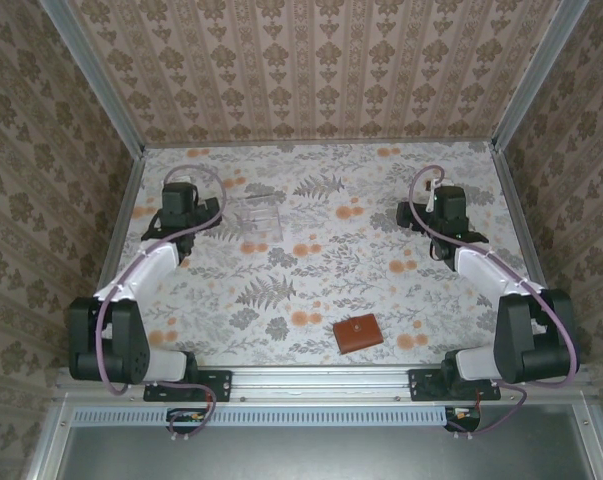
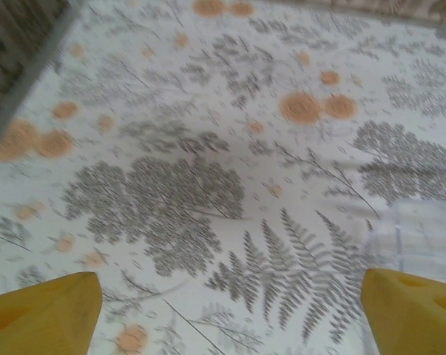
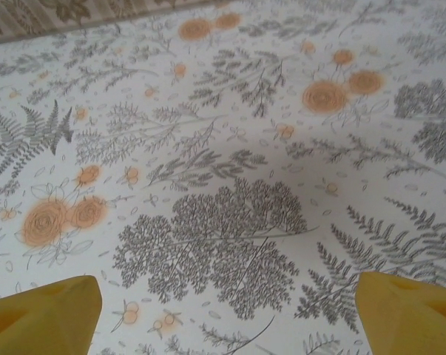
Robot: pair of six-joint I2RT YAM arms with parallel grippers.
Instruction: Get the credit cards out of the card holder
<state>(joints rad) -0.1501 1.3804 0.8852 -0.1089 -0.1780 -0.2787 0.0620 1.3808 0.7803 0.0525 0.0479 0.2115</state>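
Note:
The card holder [image 1: 357, 333], a small reddish-brown leather wallet, lies folded shut on the flowered tablecloth near the front edge, right of centre. The credit cards are hidden. My left gripper [image 1: 196, 206] hovers at the back left, far from the holder. In the left wrist view the left gripper [image 2: 230, 318] is open, its yellow fingers [image 2: 41, 314] wide apart over bare cloth. My right gripper [image 1: 428, 212] is at the back right, also far from the holder. Seen from the right wrist, the right gripper [image 3: 226, 318] is open, with nothing between its yellow fingers [image 3: 411, 314].
A clear plastic tray [image 1: 254, 220] stands just right of the left gripper, and its blurred edge [image 2: 419, 237] appears in the left wrist view. Patterned walls enclose the table on three sides. The arm bases sit on the rail [image 1: 321, 382] at the front.

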